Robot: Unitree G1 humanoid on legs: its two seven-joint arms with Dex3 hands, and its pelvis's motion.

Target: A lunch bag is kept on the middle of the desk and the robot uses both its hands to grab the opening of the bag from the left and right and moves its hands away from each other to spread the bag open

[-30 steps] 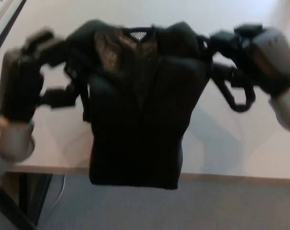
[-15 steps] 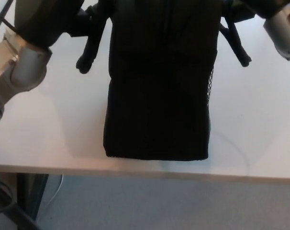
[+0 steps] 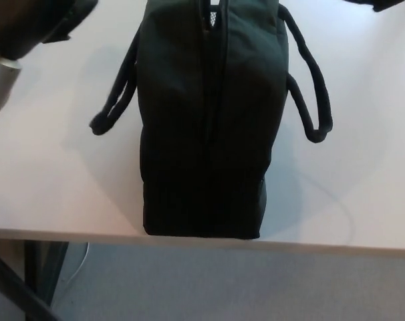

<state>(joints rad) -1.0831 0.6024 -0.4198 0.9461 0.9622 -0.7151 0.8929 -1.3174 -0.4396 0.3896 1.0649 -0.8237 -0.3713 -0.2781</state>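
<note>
Two hands are mine, and neither shows its fingers now. My left hand point(image 3: 29, 23) appears only as a dark bulk with a grey wrist cuff in the upper left corner of the head view; I cannot tell whether its fingers are spread or closed. My right hand point(image 3: 379, 5) is a thin black sliver at the top right edge, and its state is just as unreadable. Neither touches anything I can see.

Between them, on the pale desk point(image 3: 55, 180), stands the black lunch bag point(image 3: 206, 127). It sits at the middle of the picture, its bottom end right at the desk's near edge. Its long axis runs away from me, and the opening, parted at the far end, runs along the top as a narrow seam in that same direction, with a scrap of pale mesh showing there. A looped left handle point(image 3: 115, 100) droops off one side and a right handle point(image 3: 313, 100) off the other.

The bag lies inward and toward me from both hands. My left hand looks nearer to it; my right is farther out. I judge that both hands have let go of the bag and are now drawing up and away from it.
</note>
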